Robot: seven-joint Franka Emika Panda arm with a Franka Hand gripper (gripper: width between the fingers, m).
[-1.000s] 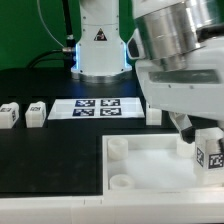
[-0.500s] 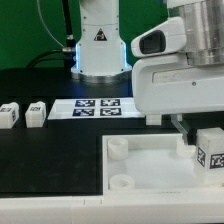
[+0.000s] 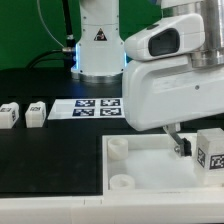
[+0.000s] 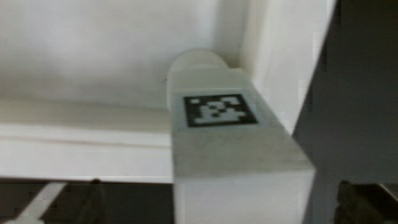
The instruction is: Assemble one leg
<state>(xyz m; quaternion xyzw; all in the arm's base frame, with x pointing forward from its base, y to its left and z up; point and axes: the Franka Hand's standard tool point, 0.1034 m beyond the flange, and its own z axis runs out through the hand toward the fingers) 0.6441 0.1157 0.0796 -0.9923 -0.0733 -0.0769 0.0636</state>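
Step in hand: seating the leg point(image 3: 210, 150) into a corner of the large white tray-like piece point(image 3: 150, 170), by my reading; the block stands upright over that piece's near corner on the exterior view's right, tag face toward the camera.
Leg, close up: in the wrist view the leg point(image 4: 228, 130) fills the middle, a rounded white block with its square tag facing the lens, against the pale wall of the tray-like piece (whether its base is already in a socket is hidden).
Fingers: one dark finger point(image 3: 181, 146) shows just beside the leg in the exterior view; the gripper point(image 3: 190, 148) is mostly hidden behind the arm's white housing, so I cannot tell whether it clamps the block or stands off it.
Next move: probably a straight press or twist downward, keeping the leg vertical so it does not jam in the corner.
Arm pose: wrist low over the tray-like piece, housing bulking across the exterior view's right, hand pointing down.
Middle ground: two spare blocks point(image 3: 22, 113) sit near each other on the black table point(image 3: 50, 150).
Far: the marker board point(image 3: 95, 107) lies flat before the robot base point(image 3: 98, 45).
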